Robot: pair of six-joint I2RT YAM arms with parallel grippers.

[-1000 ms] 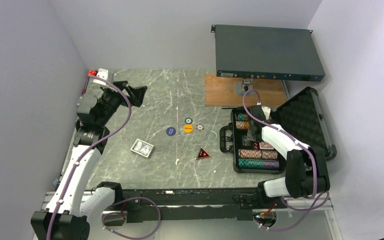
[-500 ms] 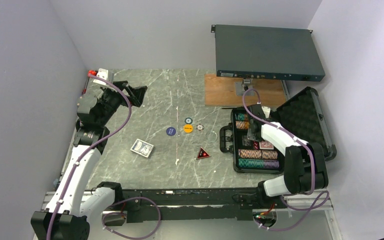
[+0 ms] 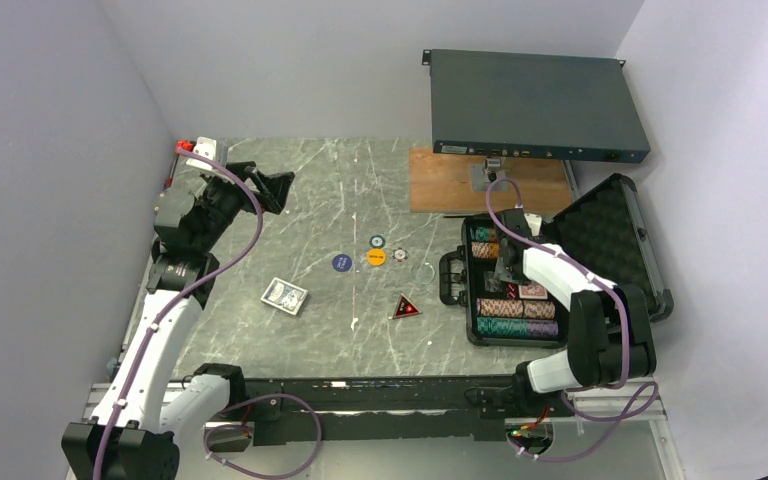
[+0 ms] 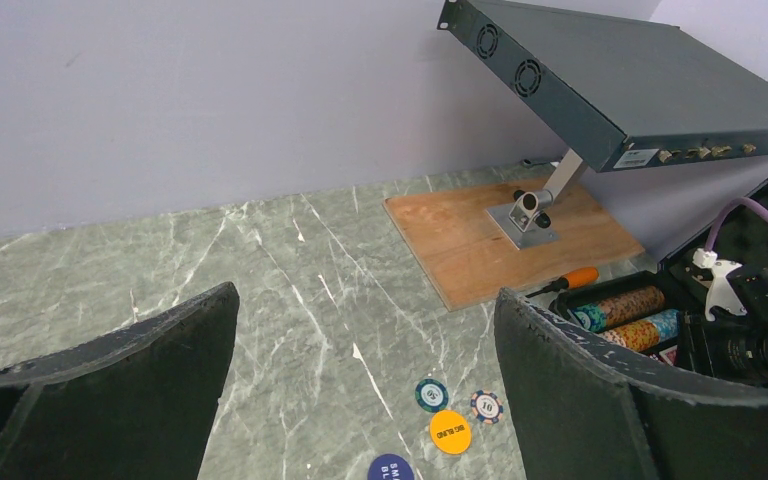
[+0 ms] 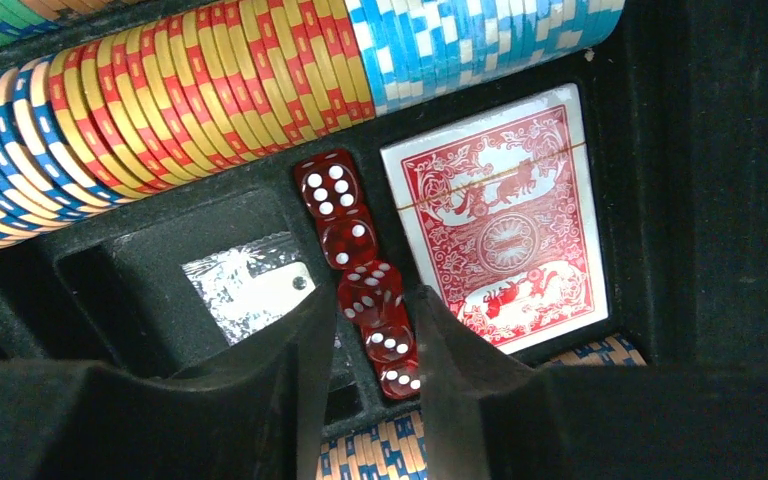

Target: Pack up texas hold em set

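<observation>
The black foam-lined case (image 3: pixel 600 240) lies open at the right with rows of striped chips (image 3: pixel 517 325). My right gripper (image 3: pixel 505 268) is down inside it. In the right wrist view its jaws (image 5: pixel 372 335) stand narrowly apart, straddling a row of red dice (image 5: pixel 350 240) in a slot, beside a red-backed card deck (image 5: pixel 500 220) and chip rows (image 5: pixel 210 90). On the table lie a blue card deck (image 3: pixel 285 295), a blue button (image 3: pixel 341 262), a yellow button (image 3: pixel 377 257), a teal chip (image 3: pixel 376 241), a small chip (image 3: pixel 399 255) and a red triangle (image 3: pixel 406 307). My left gripper (image 3: pixel 270 188) is open and empty, raised at the far left.
A large dark rack-mount box (image 3: pixel 535 105) stands tilted on a bracket on a wooden board (image 3: pixel 450 185) at the back right. An orange-handled screwdriver (image 4: pixel 580 277) lies between board and case. Walls close in the left, back and right.
My right arm's elbow has shifted slightly to the left while the gripper stays over the dice slot. The left arm and the loose pieces have not moved.
</observation>
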